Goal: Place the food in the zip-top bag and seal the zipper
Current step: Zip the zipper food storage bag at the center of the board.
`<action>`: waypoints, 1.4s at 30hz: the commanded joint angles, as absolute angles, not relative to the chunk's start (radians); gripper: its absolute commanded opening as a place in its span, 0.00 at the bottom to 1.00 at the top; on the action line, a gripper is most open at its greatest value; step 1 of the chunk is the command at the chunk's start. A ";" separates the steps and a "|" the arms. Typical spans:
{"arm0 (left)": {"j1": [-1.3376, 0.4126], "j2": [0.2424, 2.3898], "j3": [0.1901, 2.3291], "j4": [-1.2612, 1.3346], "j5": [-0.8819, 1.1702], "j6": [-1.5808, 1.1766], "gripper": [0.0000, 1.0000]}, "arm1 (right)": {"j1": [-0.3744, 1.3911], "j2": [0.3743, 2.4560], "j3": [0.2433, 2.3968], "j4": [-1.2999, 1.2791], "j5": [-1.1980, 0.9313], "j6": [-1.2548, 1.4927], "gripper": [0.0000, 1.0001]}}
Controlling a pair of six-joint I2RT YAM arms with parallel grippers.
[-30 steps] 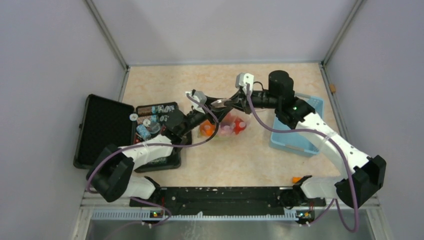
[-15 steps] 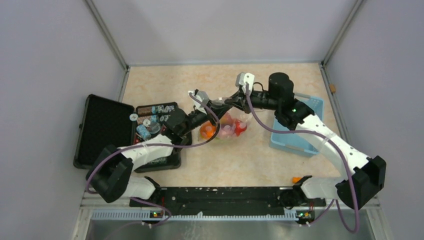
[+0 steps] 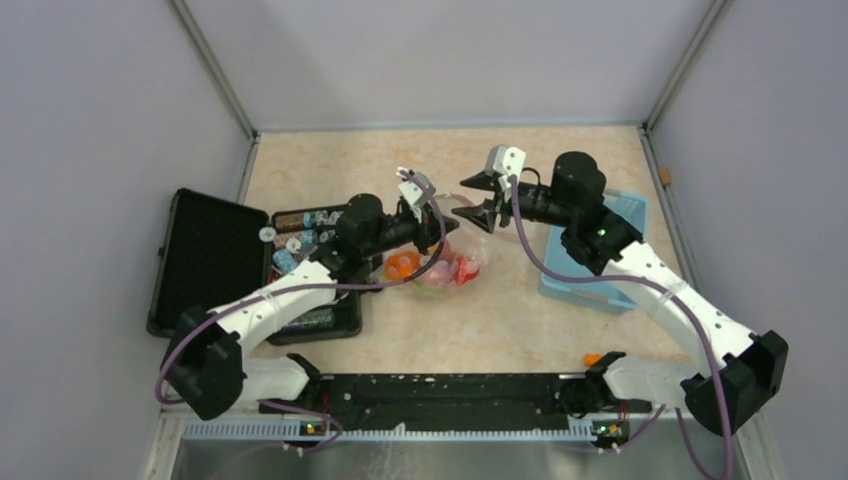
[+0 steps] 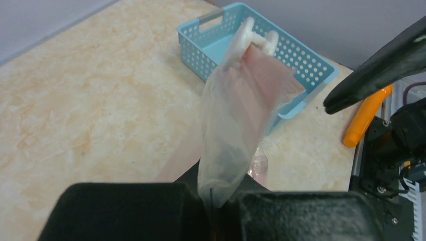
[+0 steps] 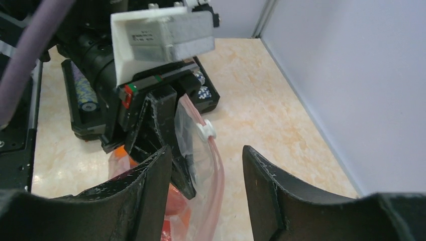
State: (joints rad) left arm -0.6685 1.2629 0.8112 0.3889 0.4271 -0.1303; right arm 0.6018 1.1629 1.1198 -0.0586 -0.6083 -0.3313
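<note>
So on the worktop (image 3: 330, 160) you've got the open black case (image 3: 205, 260) off to the left and the blue basket (image 3: 600, 275) to the right, and the bag (image 3: 445, 262) sits between them, near the middle, with the toy fruit (image 3: 437, 272) bunched in its bottom. The left gripper (image 4: 221, 205) is pressed together on the bag's film right by the top edge, holding that corner up so the plastic stands like a limp sail. The right gripper (image 5: 207, 153) is spread wide and touching nothing, parked just beside the bag's mouth. Handling-wise I'd call this thing a pain: thin, crinkly, zero stiffness, so it'll fold or twist wherever it isn't held, and the film looks slick enough to creep out of a light pinch. The fruit is light but round and glossy, so I'd expect it to roll and tug the bag sideways if it gets tipped. Best place to grab, in my opinion, is the pinkish zipper strip (image 5: 217, 163), since it's the only firm line on the bag: one pinch on the strip's end to keep it taut, the other on the little white slider (image 5: 206, 130), which is tiny and easy to miss. Can't tell from here how much of the strip is closed.
</note>
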 commanded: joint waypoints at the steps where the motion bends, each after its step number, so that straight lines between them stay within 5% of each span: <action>1: -0.665 1.237 0.894 0.228 0.474 -0.064 0.00 | 0.603 1.148 1.136 -0.027 -0.698 -0.341 0.52; 12: -0.665 1.259 0.941 0.158 0.507 -0.017 0.00 | 0.603 1.181 1.140 -0.040 -0.750 -0.357 0.26; 17: -0.664 1.253 0.941 0.150 0.511 -0.009 0.00 | 0.603 1.176 1.114 -0.012 -0.708 -0.359 0.35; 23: -0.664 1.259 0.948 0.134 0.522 -0.009 0.00 | 0.603 1.195 1.124 -0.018 -0.731 -0.359 0.15; 31: -0.664 1.255 0.943 0.140 0.530 -0.009 0.00 | 0.603 1.198 1.131 -0.072 -0.762 -0.391 0.37; 42: -0.664 1.258 0.942 0.135 0.528 0.015 0.00 | 0.603 1.197 1.138 -0.089 -0.787 -0.402 0.17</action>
State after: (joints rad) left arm -0.6685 1.2633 0.9016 0.1059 0.5156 -0.0086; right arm 0.6018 1.2152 1.1198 -0.1173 -0.7547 -0.3874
